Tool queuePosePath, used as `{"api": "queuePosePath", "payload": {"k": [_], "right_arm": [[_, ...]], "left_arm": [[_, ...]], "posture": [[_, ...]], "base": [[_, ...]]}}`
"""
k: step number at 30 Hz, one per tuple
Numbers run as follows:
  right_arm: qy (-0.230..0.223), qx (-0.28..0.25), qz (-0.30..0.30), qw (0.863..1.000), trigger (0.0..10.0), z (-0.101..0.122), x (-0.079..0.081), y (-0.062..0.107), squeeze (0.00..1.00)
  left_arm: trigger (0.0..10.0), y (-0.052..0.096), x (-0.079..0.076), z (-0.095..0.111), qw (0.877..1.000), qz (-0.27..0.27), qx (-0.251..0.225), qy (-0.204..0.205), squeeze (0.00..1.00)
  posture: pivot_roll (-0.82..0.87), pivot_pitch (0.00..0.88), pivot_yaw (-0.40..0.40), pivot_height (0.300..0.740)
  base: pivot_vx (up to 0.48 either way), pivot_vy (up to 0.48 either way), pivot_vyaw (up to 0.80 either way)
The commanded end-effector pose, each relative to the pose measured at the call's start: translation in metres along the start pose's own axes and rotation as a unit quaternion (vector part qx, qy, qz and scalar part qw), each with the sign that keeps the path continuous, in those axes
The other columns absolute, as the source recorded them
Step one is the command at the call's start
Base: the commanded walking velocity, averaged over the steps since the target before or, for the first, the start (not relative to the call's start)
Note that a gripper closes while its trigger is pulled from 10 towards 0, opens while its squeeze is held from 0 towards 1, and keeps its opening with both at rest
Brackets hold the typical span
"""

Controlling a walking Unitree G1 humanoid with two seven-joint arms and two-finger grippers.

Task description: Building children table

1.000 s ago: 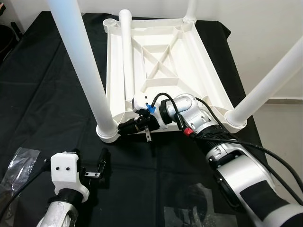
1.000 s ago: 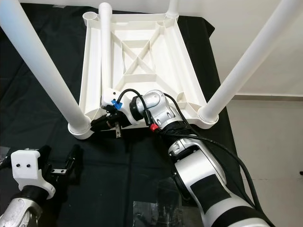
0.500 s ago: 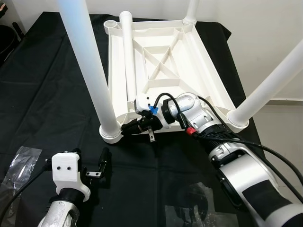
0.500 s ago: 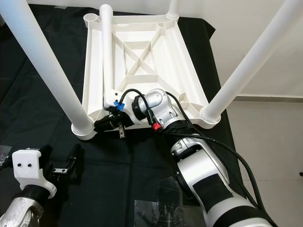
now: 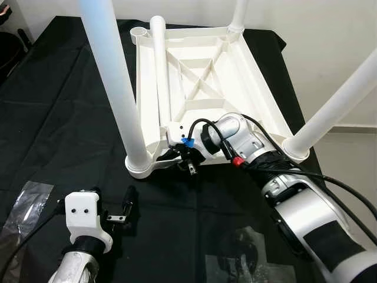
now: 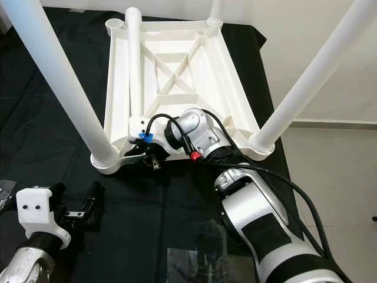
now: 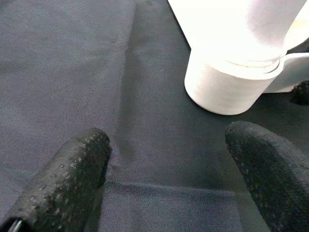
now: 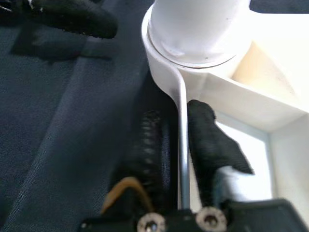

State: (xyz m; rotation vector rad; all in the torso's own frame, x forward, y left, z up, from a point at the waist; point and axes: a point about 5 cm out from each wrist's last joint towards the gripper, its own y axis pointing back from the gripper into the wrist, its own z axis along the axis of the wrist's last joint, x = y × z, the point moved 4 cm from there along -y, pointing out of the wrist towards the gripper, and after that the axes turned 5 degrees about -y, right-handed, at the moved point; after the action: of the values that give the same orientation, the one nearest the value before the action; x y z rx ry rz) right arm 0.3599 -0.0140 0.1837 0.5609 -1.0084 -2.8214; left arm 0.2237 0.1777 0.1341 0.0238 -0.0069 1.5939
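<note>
- Upturned white children's table [image 5: 206, 88] on black cloth [image 5: 53, 118], three legs standing in corner sockets, fourth leg [image 5: 160, 76] lying loose inside the ribbed frame beside the empty far-left socket [image 5: 139, 28].
- Changed over the last second: right gripper [image 8: 178, 145] shifted slightly at the near rim to straddle it, one finger either side, close beside the near-left leg socket [image 6: 105, 158].
- Likely meaning: frame about to be gripped for steadying or shifting; last leg not yet fitted.
- Right arm reaching leftward across the near edge, wrist bent low toward the cloth.
- Left gripper [image 5: 112, 215] hovering over the cloth near that same corner, fingers spread apart, holding nothing.
</note>
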Motion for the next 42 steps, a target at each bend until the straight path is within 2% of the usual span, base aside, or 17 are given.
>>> {"api": "queuePosePath", "payload": {"k": [1, 9, 11, 13, 17, 18, 19, 20, 22, 23, 31, 32, 35, 37, 38, 39, 42], "right_arm": [[-0.012, 0.014, 0.021, 1.0, 0.0, -0.007, 0.007, -0.007, 0.0], [0.005, 0.02, 0.039, 0.999, 0.0, -0.01, 0.012, -0.006, 0.0], [0.027, 0.025, 0.048, 0.998, 0.0, -0.012, 0.016, -0.004, 0.0], [0.08, 0.047, 0.074, 0.993, 0.0, -0.023, 0.027, 0.002, 0.0], [0.1, 0.056, 0.084, 0.99, 0.0, -0.027, 0.031, 0.004, 0.0], [0.127, 0.067, 0.099, 0.985, 0.0, -0.033, 0.037, 0.008, 0.0], [0.127, 0.067, 0.099, 0.985, 0.0, -0.033, 0.037, 0.008, 0.0], [0.148, 0.076, 0.12, 0.979, 0.0, -0.042, 0.047, 0.013, 0.0], [0.148, 0.076, 0.12, 0.979, 0.0, -0.042, 0.047, 0.013, 0.0], [0.175, 0.085, 0.147, 0.97, 0.0, -0.055, 0.061, 0.021, 0.0], [0.194, 0.081, 0.169, 0.963, 0.0, -0.064, 0.075, 0.028, 0.0], [0.199, 0.101, 0.177, 0.958, 0.0, -0.076, 0.082, 0.033, 0.0], [0.205, 0.124, 0.18, 0.954, 0.0, -0.088, 0.087, 0.039, 0.0], [0.217, 0.167, 0.174, 0.946, 0.0, -0.109, 0.093, 0.053, 0.0], [0.217, 0.167, 0.174, 0.946, 0.0, -0.109, 0.093, 0.053, 0.0], [0.22, 0.177, 0.156, 0.947, 8.2, -0.111, 0.09, 0.056, 0.0], [0.221, 0.182, 0.143, 0.947, 8.2, -0.112, 0.088, 0.058, 0.0]], "left_arm": [[10.0, 0.003, 0.003, -0.006, 1.0, 0.007, 0.012, 0.001, 0.0], [10.0, 0.002, 0.003, -0.006, 1.0, 0.007, 0.011, 0.001, 0.0], [10.0, 0.002, 0.002, -0.006, 1.0, 0.007, 0.011, 0.001, 0.0], [10.0, 0.002, 0.002, -0.006, 1.0, 0.007, 0.011, 0.001, 0.0], [10.0, 0.002, 0.002, -0.006, 1.0, 0.008, 0.011, 0.0, 0.0], [10.0, 0.002, 0.002, -0.006, 1.0, 0.009, 0.011, 0.0, 0.0], [10.0, 0.002, 0.002, -0.006, 1.0, 0.009, 0.011, 0.0, 0.0], [10.0, 0.002, 0.003, -0.006, 1.0, 0.009, 0.011, 0.0, 0.0], [10.0, 0.002, 0.003, -0.006, 1.0, 0.009, 0.011, 0.0, 0.0], [10.0, 0.002, 0.004, -0.006, 1.0, 0.01, 0.011, 0.0, 0.0], [10.0, 0.002, 0.005, -0.007, 1.0, 0.009, 0.012, -0.002, 0.0], [10.0, 0.002, 0.005, -0.007, 1.0, 0.009, 0.013, -0.002, 0.0], [10.0, 0.001, 0.005, -0.007, 1.0, 0.009, 0.013, -0.002, 0.0], [10.0, 0.001, 0.005, -0.007, 1.0, 0.009, 0.013, -0.001, 0.0], [10.0, 0.001, 0.005, -0.007, 1.0, 0.009, 0.013, -0.001, 0.0], [10.0, 0.001, 0.005, -0.008, 1.0, 0.008, 0.014, -0.001, 0.0], [10.0, 0.001, 0.004, -0.008, 1.0, 0.008, 0.014, -0.001, 0.0]], "posture": [[0.04, 0.231, -0.091, 0.74], [0.04, 0.229, -0.092, 0.74], [0.04, 0.229, -0.094, 0.74], [0.05, 0.228, -0.097, 0.74], [0.05, 0.228, -0.097, 0.74], [0.05, 0.227, -0.098, 0.74], [0.05, 0.227, -0.098, 0.74], [0.05, 0.227, -0.097, 0.74], [0.05, 0.227, -0.097, 0.74], [0.04, 0.227, -0.093, 0.74], [0.05, 0.226, -0.092, 0.74], [0.04, 0.226, -0.093, 0.74], [0.04, 0.227, -0.091, 0.74], [0.04, 0.227, -0.091, 0.74], [0.04, 0.227, -0.091, 0.74], [0.03, 0.222, -0.086, 0.74], [0.04, 0.222, -0.087, 0.74]], "base": [[0.0, 0.0, 0.0], [0.0, 0.0, 0.0], [0.0, 0.0, 0.0], [0.0, 0.0, 0.0], [0.0, 0.0, 0.0], [0.0, 0.0, 0.0], [0.0, 0.0, 0.0], [0.0, 0.0, 0.0], [0.0, 0.0, 0.0], [0.0, 0.0, 0.0], [0.0, 0.0, 0.0], [0.0, 0.0, 0.0], [0.0, 0.0, 0.0], [0.0, 0.0, 0.0], [0.0, 0.0, 0.0], [0.0, 0.0, 0.0], [0.0, 0.0, 0.0]]}}
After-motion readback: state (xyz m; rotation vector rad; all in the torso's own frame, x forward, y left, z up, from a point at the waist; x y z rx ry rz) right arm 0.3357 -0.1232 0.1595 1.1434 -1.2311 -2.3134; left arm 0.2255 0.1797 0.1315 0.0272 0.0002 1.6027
